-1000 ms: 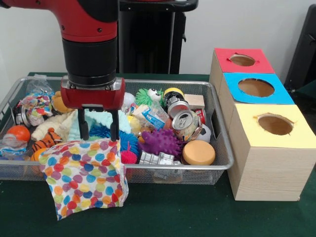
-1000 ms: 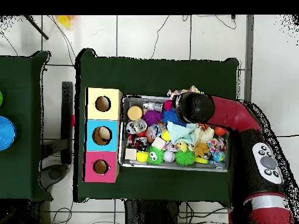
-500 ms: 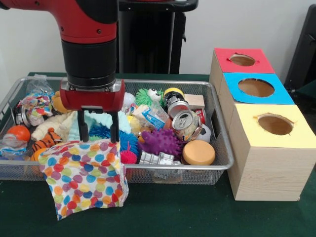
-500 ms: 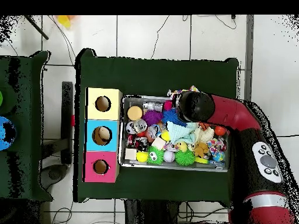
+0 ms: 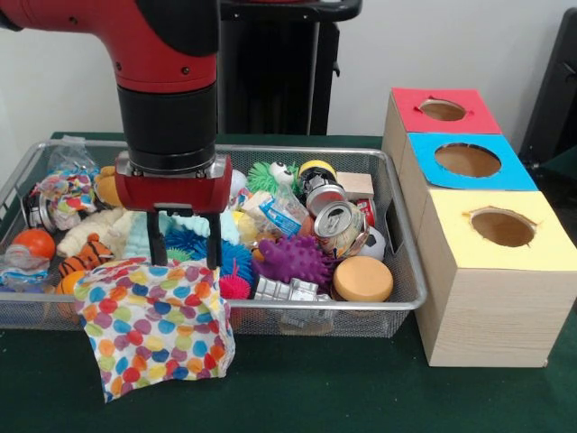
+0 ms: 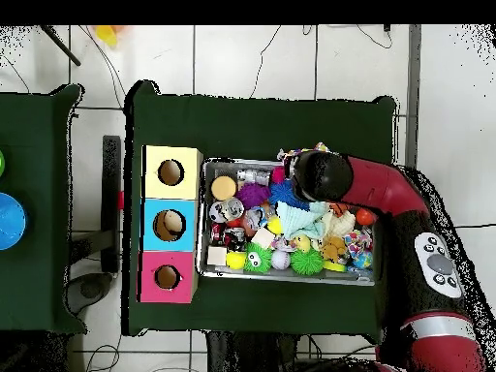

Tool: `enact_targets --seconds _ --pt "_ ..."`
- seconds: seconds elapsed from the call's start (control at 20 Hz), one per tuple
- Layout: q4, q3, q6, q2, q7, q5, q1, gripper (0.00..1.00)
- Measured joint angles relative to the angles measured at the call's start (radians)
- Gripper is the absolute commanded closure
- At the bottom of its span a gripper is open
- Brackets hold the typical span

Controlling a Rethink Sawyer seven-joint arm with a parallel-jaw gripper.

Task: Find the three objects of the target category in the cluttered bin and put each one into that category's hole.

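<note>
The gripper (image 5: 185,242) hangs from the red-and-black arm (image 5: 167,81) over the left half of the wire bin (image 5: 410,271), its two dark fingers (image 5: 154,242) spread apart w/ nothing between them, tips just above the polka-dot cloth (image 5: 153,329); that cloth drapes over the bin's near rim and hangs down onto the green table (image 5: 315,397); behind the fingers lies a pale teal soft item (image 5: 185,221), and next to it a blue spiky ball (image 5: 185,242) partly hidden. Bin contents, front view: purple spiky ball (image 5: 293,260) near centre; round tan sponge-like disc (image 5: 362,279) at the near right corner; crushed drink can (image 5: 338,224) just behind the disc; second can (image 5: 320,191) behind that; green fuzzy toy w/ eyes (image 5: 269,175) toward the back; wooden block (image 5: 356,185) at back right; striped tiger plush (image 5: 86,255) and orange ball (image 5: 34,242) at the left; crinkly plastic bag w/ coloured bits (image 5: 65,189) at far left. Beside the bin, to the right and just clear of it, stand three wooden boxes in a row, each w/ a round hole on top: yellow-topped box (image 5: 500,225) nearest, blue-topped box (image 5: 467,161) in the middle, red-topped box (image 5: 442,110) farthest. Overhead view: arm (image 6: 387,189) reaches across the bin (image 6: 291,276), wrist covering the cloth end; which category is the target can't be told from the pics.
</note>
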Motion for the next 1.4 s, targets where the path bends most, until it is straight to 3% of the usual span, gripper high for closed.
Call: enact_targets --seconds 0.45,0.5,1.4 --pt "-0.007 0.001 0.000 0.023 0.000 0.000 0.002 0.00" --pt "-0.008 0.003 0.000 0.025 0.000 0.000 0.002 1.00" --pt "-0.007 0.012 0.000 0.023 0.000 0.000 0.002 1.00"
